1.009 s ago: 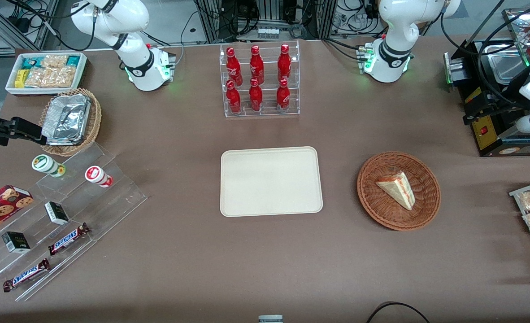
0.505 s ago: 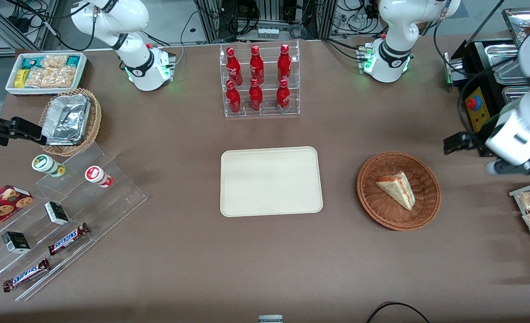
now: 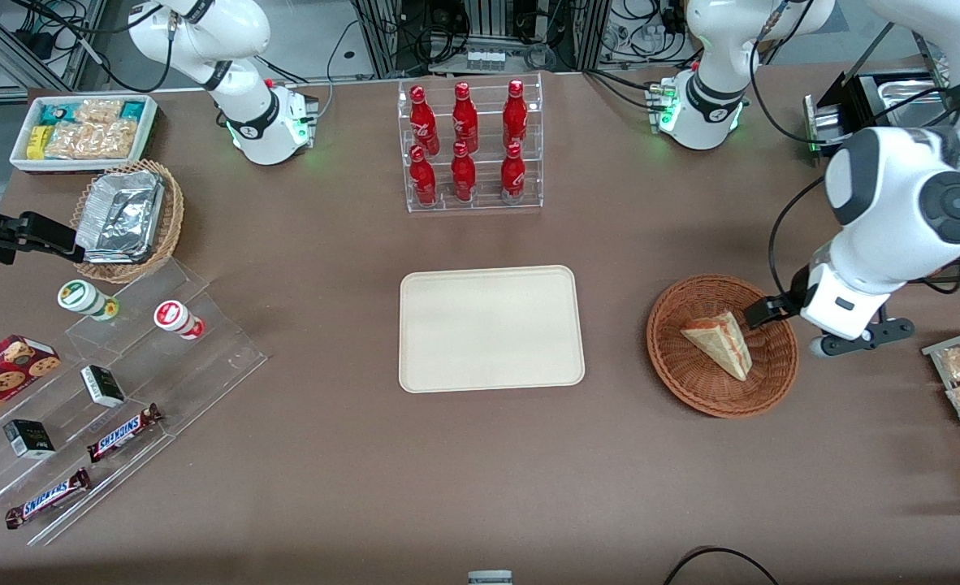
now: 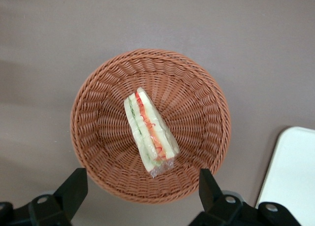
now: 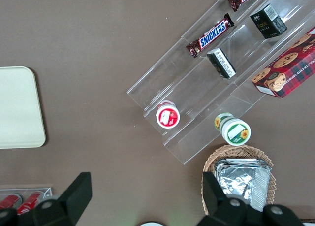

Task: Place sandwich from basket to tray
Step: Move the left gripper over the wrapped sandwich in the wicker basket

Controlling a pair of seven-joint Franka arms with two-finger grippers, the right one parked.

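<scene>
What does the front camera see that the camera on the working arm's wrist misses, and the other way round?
Only the front view shows the whole tray, the red bottles in their rack, the snack bars and the arm itself. Only the wrist view shows the sandwich's red and green filling from above. Both show the sandwich lying in the basket.

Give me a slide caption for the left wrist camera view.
Open left gripper hovering above a triangular white-bread sandwich lying in a round reddish-brown wicker basket, cream plastic tray beside it.
</scene>
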